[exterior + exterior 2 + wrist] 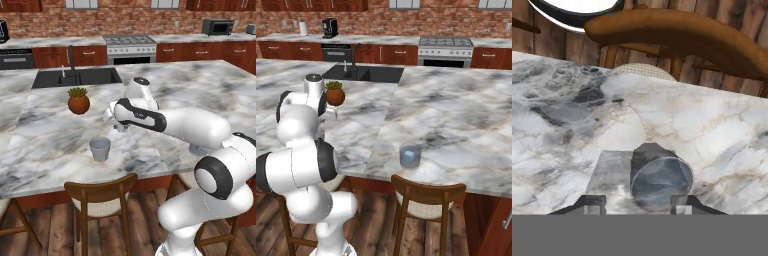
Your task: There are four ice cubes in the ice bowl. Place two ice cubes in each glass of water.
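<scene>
Potted succulent (79, 101) was the landmark on the marble desk (45, 150). The tumbler (100, 150) stood upright, frontward of the plant and slightly right. A pale-blue ice cube (409, 155) showed inside it; the exact count there was unclear.

Pincer (638, 205) was narrow, drawn in with some gap between its tips; could not tell whether that gap held a cube. It was right of the plant and frontward, raised above the desk. The hand view caught the tumbler's mouth just off the grip line; its contents were hard to read.

Step in hand, judged: line up over the tumbler and drop in a cube. Doing it well meant keeping a steady squeeze on any slick cube, shifting sideways while high, centring over the mouth, then levelling the palm. Descent called for slow, straight movement, tips kept clear of the rim. Releasing low and gently would limit bounce; opening too wide could knock the wall and tip the glass. Lifting straight up came after.
</scene>
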Robot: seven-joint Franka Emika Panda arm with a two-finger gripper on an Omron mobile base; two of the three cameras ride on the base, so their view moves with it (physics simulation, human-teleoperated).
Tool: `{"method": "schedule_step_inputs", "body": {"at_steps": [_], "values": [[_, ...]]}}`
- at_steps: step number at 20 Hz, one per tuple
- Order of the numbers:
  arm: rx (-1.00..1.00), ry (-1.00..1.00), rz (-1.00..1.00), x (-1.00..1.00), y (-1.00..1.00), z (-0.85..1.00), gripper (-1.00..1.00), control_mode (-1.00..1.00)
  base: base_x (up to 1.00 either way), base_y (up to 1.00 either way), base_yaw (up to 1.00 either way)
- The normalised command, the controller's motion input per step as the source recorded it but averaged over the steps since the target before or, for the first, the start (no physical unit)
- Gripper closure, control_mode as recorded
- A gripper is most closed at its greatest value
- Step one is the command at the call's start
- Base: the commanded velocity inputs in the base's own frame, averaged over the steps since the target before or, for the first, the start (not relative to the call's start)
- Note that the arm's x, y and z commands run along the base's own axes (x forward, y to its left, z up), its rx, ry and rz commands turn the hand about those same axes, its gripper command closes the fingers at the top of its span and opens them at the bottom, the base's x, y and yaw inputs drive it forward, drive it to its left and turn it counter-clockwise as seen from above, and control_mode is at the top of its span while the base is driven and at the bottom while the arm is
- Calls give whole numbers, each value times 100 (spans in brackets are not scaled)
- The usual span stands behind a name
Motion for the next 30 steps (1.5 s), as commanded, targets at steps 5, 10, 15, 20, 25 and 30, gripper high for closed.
{"method": "schedule_step_inputs", "body": {"at_steps": [5, 10, 15, 20, 25, 30], "values": [[-1, -1, 7, 0, 23, -28, 100, -100, 0, 0, 0], [-4, -8, 2, 16, 12, -15, 100, -100, 0, 0, 0], [-6, -1, 2, 14, 20, -29, 100, -100, 0, 0, 0], [-7, 0, 2, 11, 29, -34, 100, -100, 0, 0, 0], [-6, 0, 2, 18, 25, -33, 100, -100, 0, 0, 0], [-6, 0, 3, 21, 27, -31, 100, -100, 0, 0, 0]]}}
